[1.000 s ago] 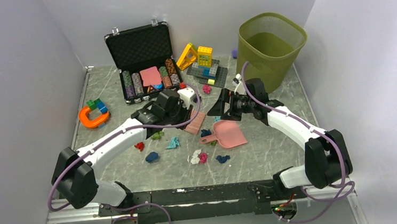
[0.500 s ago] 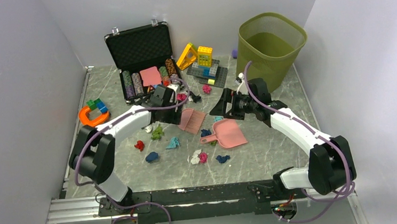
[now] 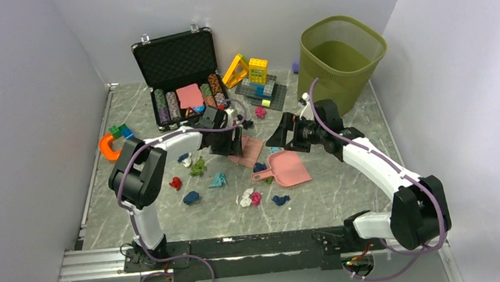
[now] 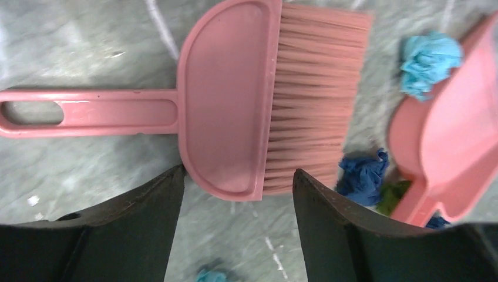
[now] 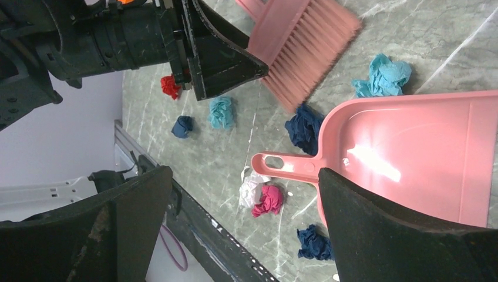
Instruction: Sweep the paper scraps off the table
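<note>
Left side: we see the left gripper [image 4: 238, 173] with its jaws spread wide and gripping nothing. The pink brush [image 4: 226, 106] lies flat on the table [image 3: 345, 187] below it, and the brush head sits between the two fingers in the wrist view. We cannot tell whether they touch it.
Right side: the right gripper [image 5: 244, 173] is also spread wide and empty. It hangs over the pink dustpan [image 5: 411, 153], and the pan's handle falls between its fingers in the wrist view.
Task things: the paper scraps [image 3: 218, 180] lie loose on the table, most of them in a band nearer the arm bases than the brush and pan. A dark blue wad [image 4: 361, 176] sits just beside the bristles and the pan's handle. A teal wad [image 5: 382, 76] lies at the pan's far side. A pink wad [image 3: 260, 112] lies farther back, near the building blocks [image 3: 256, 80].
In the way: the poker chip case [image 3: 178, 79] stands behind the left gripper, the blocks are behind and between the two grippers, and the green waste bin [image 3: 342, 56] is in the far right corner. An orange toy [image 3: 109, 146] lies by the left wall.
Edges and room: we see light walls on three sides. There is bare table between the scraps and the near rail [image 3: 242, 246], and more to the right of the dustpan.
</note>
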### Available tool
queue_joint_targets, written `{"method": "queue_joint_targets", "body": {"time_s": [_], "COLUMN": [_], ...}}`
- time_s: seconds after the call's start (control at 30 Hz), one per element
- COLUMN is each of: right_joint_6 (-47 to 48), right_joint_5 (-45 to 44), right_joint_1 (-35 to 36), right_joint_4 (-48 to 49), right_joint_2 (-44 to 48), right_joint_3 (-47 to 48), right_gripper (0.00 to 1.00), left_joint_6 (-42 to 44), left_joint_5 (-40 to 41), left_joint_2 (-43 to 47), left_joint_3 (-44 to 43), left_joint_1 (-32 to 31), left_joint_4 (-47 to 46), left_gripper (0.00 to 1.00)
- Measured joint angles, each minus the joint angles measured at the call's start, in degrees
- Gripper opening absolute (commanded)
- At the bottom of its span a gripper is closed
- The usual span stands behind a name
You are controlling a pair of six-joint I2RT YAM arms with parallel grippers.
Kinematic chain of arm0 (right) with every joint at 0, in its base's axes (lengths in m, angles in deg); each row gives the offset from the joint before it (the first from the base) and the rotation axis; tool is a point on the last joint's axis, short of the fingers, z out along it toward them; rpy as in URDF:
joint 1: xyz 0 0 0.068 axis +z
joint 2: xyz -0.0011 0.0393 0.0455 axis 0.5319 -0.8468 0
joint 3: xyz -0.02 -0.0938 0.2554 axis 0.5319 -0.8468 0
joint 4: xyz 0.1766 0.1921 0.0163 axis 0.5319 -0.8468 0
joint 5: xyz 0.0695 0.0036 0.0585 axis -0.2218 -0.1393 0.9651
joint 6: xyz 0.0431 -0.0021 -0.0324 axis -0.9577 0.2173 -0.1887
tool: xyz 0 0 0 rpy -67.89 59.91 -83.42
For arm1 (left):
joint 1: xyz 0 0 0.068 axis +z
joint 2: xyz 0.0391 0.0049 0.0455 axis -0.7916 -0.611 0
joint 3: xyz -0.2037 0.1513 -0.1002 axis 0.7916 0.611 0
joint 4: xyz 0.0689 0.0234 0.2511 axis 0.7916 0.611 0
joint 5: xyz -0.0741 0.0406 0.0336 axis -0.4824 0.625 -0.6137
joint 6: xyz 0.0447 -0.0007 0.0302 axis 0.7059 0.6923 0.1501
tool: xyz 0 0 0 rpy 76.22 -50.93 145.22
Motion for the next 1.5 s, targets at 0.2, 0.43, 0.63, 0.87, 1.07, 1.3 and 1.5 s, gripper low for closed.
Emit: {"method": "queue_joint_targets", "body": {"time_s": [0.2, 0.43, 0.63, 0.87, 1.07, 1.3, 1.5], "right_joint_6": [0.22, 0.39, 0.85, 1.29, 1.77, 2.54, 2.49], "right_joint_5": [-0.96, -1.09, -1.09, -1.05, -0.81, -0.94, -0.9], "right_joint_1": [-0.13, -1.07, -1.99, -2.27, -2.32, -2.38, -2.54], "right_joint_4": [-0.59, -0.7, -1.6, -2.4, -4.46, -6.23, -6.58], "right_joint_2": [0.63, 0.79, 1.16, 1.84, 1.73, 1.88, 1.9], "right_joint_3": [0.0, 0.0, -0.02, -0.02, 0.48, 2.1, 2.1], "right_gripper": [1.0, 1.0, 1.0, 1.0, 1.0, 1.0, 1.0], "left_joint_6": [-4.24, -6.49, 0.31, 20.81, 35.76, 46.07, 48.22], "left_joint_5": [-8.98, -14.49, -9.84, 1.95, 3.67, 2.6, 2.12], "left_joint_2": [-0.79, 1.4, 7.04, 4.57, -5.84, -12.83, -13.2], "left_joint_3": [0.22, 1.7, -0.83, -11.19, -18.82, -23.06, -23.23], "left_joint_1": [-0.76, -3.04, -1.62, 0.24, 0.13, 0.33, 0.35], "left_joint_4": [-4.37, -7.65, -1.9, 10.56, 16.59, 23.23, 23.21], "left_gripper": [0.73, 0.73, 0.73, 0.78, 0.78, 0.76, 0.71]}}
